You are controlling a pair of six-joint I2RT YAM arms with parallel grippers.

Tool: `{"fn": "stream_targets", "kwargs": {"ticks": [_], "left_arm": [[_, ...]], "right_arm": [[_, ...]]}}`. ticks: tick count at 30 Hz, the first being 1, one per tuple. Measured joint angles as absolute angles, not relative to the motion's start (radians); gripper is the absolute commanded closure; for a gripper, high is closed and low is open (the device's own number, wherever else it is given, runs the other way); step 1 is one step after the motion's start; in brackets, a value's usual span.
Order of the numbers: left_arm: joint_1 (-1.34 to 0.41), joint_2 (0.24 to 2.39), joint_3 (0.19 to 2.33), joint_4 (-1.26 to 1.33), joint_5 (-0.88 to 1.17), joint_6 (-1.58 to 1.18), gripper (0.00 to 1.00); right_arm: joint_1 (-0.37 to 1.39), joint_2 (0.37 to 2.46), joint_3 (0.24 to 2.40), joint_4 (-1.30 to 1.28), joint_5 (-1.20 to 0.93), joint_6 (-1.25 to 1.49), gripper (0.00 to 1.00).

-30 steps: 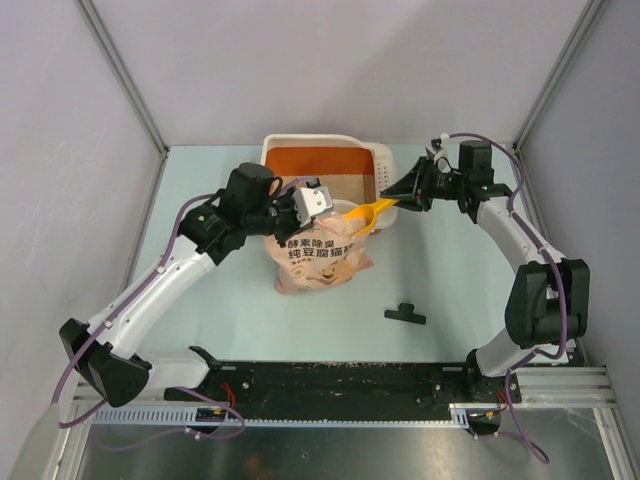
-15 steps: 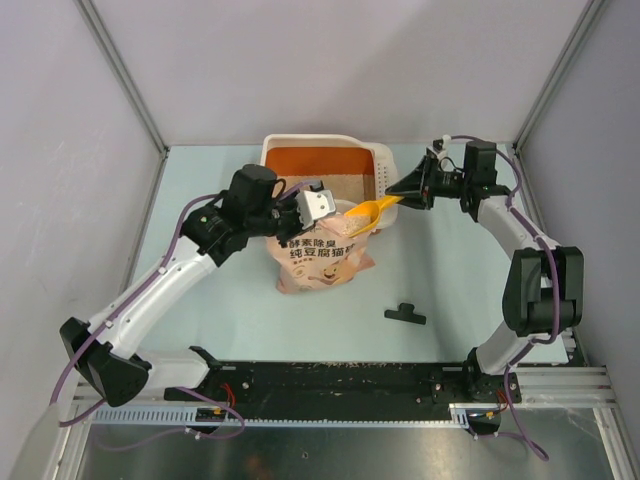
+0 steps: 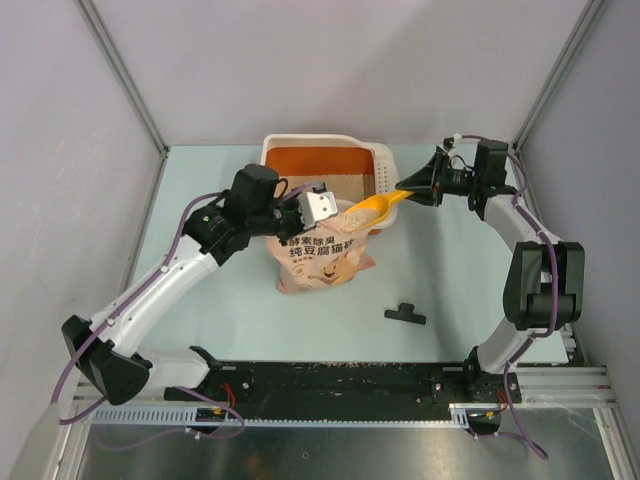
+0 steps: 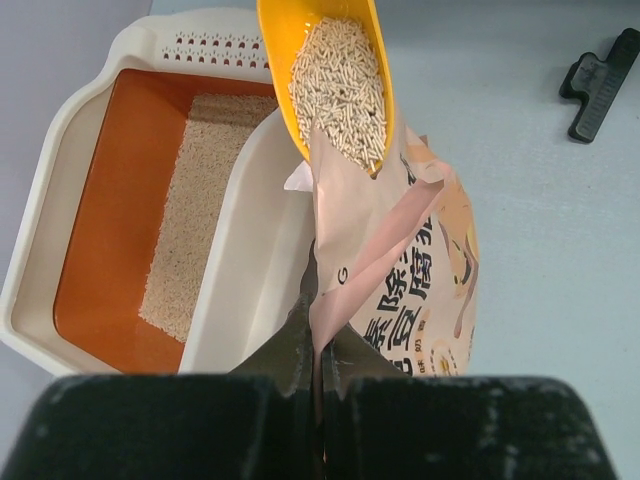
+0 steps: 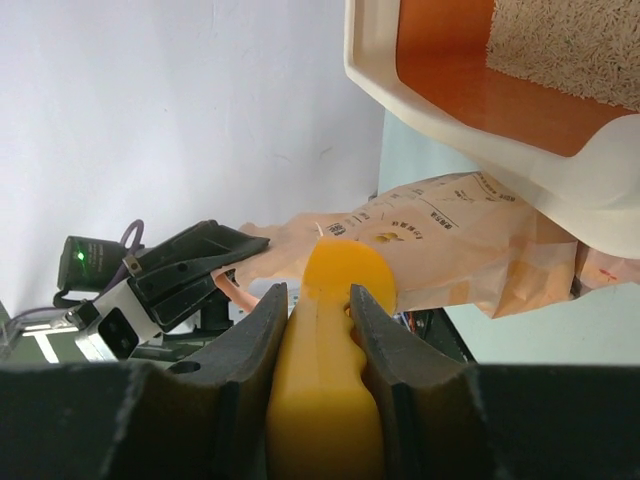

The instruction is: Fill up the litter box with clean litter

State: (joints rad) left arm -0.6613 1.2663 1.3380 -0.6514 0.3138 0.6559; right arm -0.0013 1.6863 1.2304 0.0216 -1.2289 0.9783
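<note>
Pale blue-green worktop (image 3: pixel 450 270), grey walls on three sides. Litter box (image 3: pixel 325 143) sits at the far edge, about centre, cream rim, orange inner wall. Pink printed bag (image 3: pixel 320 262) stands just in front of it, leaning on the box's near wall, mouth up.

Left gripper (image 3: pixel 318 205) is pinched tight on the bag's top edge, fingers together with the pink film between them, seen close in the left wrist view (image 4: pixel 318 300). Right gripper (image 3: pixel 415 187) is clamped on the handle of the orange-yellow scoop (image 3: pixel 370 210), one finger on each side of it (image 5: pixel 318 295). The scoop bowl is over the bag mouth, by the box's near right corner, tip touching the bag's opening.

Black clip (image 3: pixel 404 315) lies right of centre, toward the near edge, apart from the bag.

Clean litter (image 4: pixel 195 200) covers the box floor in view; the inner wall above it is bare orange. A heap of pellets is in the scoop bowl too.
</note>
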Motion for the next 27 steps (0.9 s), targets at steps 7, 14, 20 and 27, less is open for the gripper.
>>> {"fn": "stream_targets", "kwargs": {"ticks": [7, 14, 20, 27], "left_arm": [[-0.664, 1.271, 1.338, -0.646, 0.298, 0.665, 1.0], [-0.664, 1.272, 1.338, -0.644, 0.29, 0.673, 1.0], [-0.664, 1.272, 1.338, -0.644, 0.284, 0.681, 1.0], [-0.664, 1.272, 1.338, -0.644, 0.279, 0.681, 1.0]], "right_arm": [[-0.022, 1.735, 1.23, 0.067, -1.278, 1.039, 1.0], [-0.024, 1.756, 1.23, 0.12, -1.298, 1.084, 1.0], [-0.026, 1.758, 1.23, 0.155, -1.299, 1.108, 1.0], [-0.044, 1.765, 1.232, 0.198, -1.297, 1.135, 1.0]]}}
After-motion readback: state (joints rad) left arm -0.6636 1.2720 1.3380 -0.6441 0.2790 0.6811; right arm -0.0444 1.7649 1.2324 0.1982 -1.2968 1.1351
